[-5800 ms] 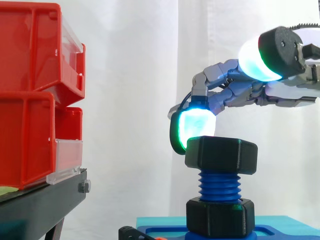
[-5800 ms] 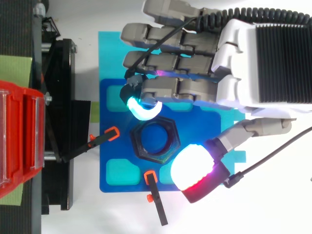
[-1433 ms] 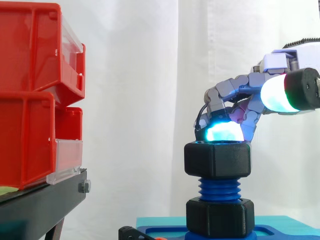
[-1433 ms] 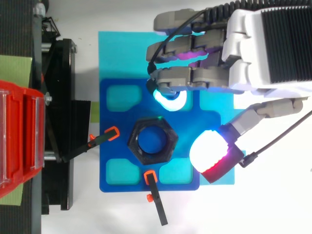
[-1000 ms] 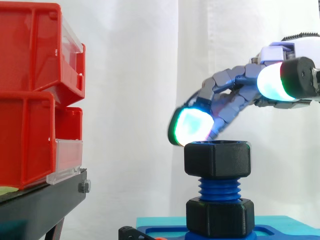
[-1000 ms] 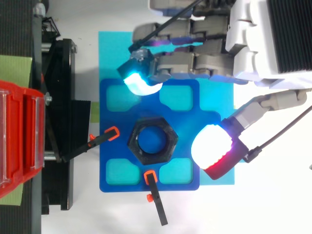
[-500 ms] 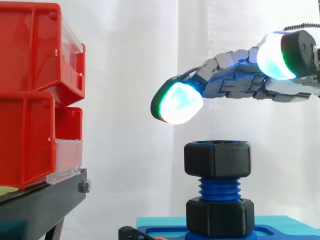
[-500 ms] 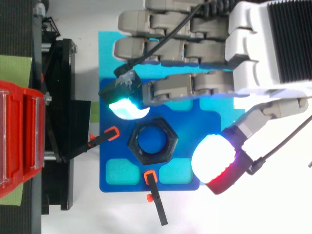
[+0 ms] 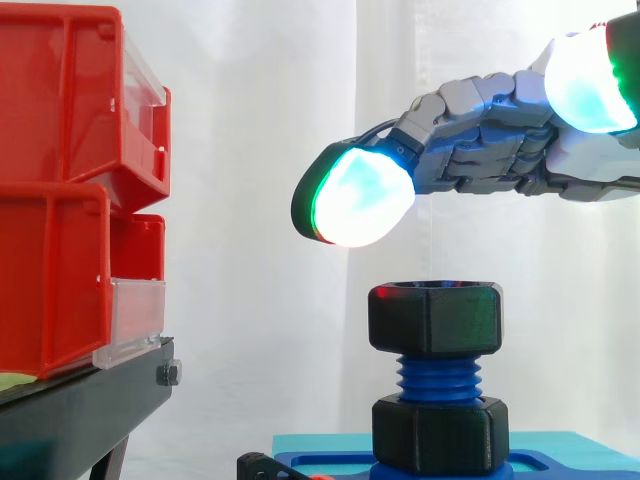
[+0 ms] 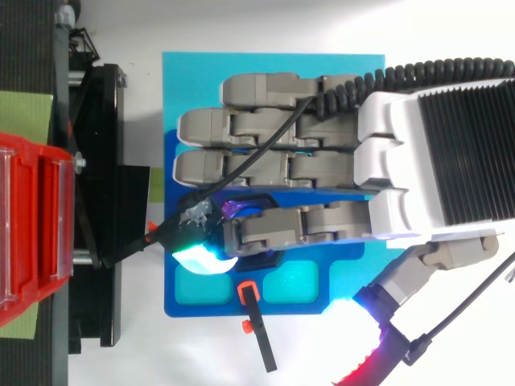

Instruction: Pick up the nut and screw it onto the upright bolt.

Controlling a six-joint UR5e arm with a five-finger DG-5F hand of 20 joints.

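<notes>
Hand [image 9: 480, 140]: I am holding it level above the nut [image 9: 435, 318], fingers stretched out straight and gripping nothing, with one glowing fingertip [image 9: 355, 200] hanging clear of the nut's top. The nut, black, hexagonal and thick-walled, is sitting on the top end of the upright blue threaded bolt [image 9: 437, 378], with threads showing beneath it. A second black nut [image 9: 437, 435] is sitting at the bolt's foot on a blue plate [image 10: 201, 307]. Red bins [image 9: 60, 200] are stacked one on top of the other on a black stand [image 9: 80, 410].
</notes>
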